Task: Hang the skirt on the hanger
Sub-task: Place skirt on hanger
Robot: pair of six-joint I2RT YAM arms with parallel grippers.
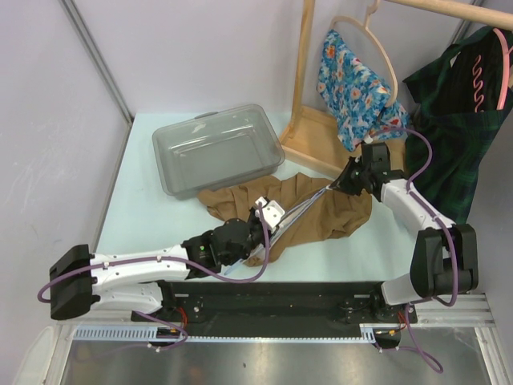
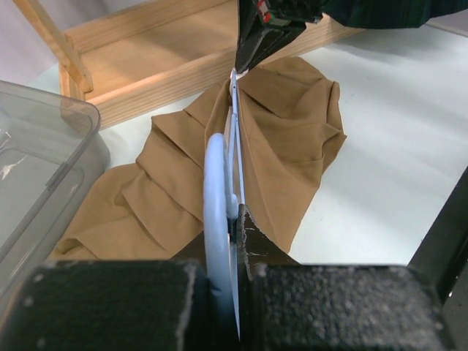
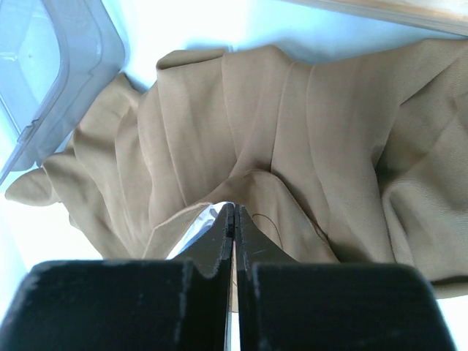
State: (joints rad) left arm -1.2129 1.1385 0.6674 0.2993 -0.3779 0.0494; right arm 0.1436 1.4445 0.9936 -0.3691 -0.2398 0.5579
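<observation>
We are looking at the tan skirt (image 1: 325,210), which is lying crumpled on the pale table (image 1: 152,220), between the clear plastic bin (image 1: 216,148) and the base of the wooden rack (image 1: 309,144). One edge of the cloth is touching the bin's near corner. A pale blue hanger (image 2: 215,190) is stretching across the skirt's top, and the fabric is rising in a ridge of folds along it. We cannot tell whether the hanger is sitting inside the waistband or only resting on the cloth.

The left gripper (image 1: 264,212) is clamping the thick curved end of the hanger, its jaws pressed together around it. The right gripper (image 1: 345,183) is pinching the hanger's far, thin end, its jaws closed to a narrow seam, with skirt folds lying directly beneath it. The two arms are reaching toward each other over the skirt.

Behind them, a floral garment (image 1: 353,80) is hanging from the rack on a wooden hanger, and a dark plaid garment (image 1: 457,136) is hanging to its right.
</observation>
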